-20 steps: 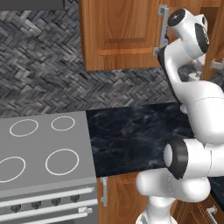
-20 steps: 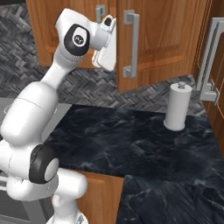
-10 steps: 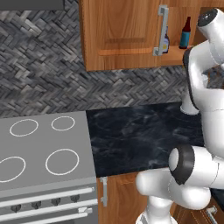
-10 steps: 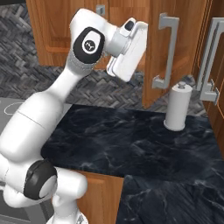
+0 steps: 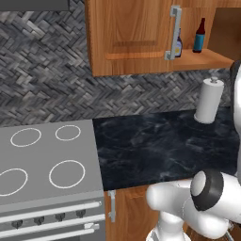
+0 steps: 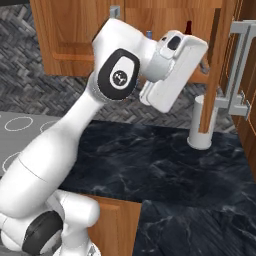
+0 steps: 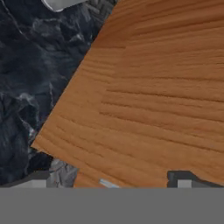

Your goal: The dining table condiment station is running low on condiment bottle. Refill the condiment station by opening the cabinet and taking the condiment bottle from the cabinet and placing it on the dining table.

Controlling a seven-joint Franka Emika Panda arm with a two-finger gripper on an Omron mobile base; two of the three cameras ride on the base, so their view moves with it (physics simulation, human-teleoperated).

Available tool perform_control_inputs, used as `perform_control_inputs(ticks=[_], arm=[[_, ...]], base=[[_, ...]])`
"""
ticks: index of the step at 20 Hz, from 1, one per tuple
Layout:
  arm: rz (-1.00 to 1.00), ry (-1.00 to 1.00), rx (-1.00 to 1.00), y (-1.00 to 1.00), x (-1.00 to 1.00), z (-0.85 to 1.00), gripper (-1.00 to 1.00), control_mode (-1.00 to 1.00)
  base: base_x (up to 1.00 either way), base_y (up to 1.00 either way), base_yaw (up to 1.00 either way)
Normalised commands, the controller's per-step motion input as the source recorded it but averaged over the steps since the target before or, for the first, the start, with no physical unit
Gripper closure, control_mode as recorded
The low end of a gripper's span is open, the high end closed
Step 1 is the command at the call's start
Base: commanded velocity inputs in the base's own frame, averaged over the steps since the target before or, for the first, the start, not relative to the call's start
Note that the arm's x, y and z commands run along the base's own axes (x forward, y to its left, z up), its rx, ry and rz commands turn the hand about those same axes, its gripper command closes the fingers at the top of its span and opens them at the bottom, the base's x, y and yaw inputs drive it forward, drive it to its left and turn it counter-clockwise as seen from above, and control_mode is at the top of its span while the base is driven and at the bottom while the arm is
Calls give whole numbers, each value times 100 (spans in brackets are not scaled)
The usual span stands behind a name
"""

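Condiment bottle point(image 5: 199, 36) stands upright on the wooden shelf point(image 5: 200, 60) inside the cabinet point(image 5: 132, 35), right door swung out to give reach. End effector point(image 7: 109, 181) hangs with jaws spread and empty against that door point(image 7: 153, 87), above the counter point(image 5: 164, 146).

Both base views face the cabinet point(image 5: 136, 37) over the counter point(image 6: 165, 165); hand view hugs wood.
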Motion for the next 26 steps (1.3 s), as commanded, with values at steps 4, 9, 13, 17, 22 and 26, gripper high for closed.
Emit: perform_control_inputs(ticks=[4, 9, 13, 17, 22, 26], arm=[[0, -30, 8, 1, -48, 0, -100, -100], [0, -46, 9, 43, -55, 3, -100, -100], [0, -49, 14, 64, -51, 6, -100, -100], [1, -39, 17, 75, -30, 1, -100, -100], [2, -26, 18, 80, -4, 6, -100, -100], [3, -20, 20, 75, 0, 7, -100, -100]], base=[[0, 0, 0], [0, 0, 0], [0, 0, 0], [0, 0, 0], [0, 0, 0], [0, 0, 0]])
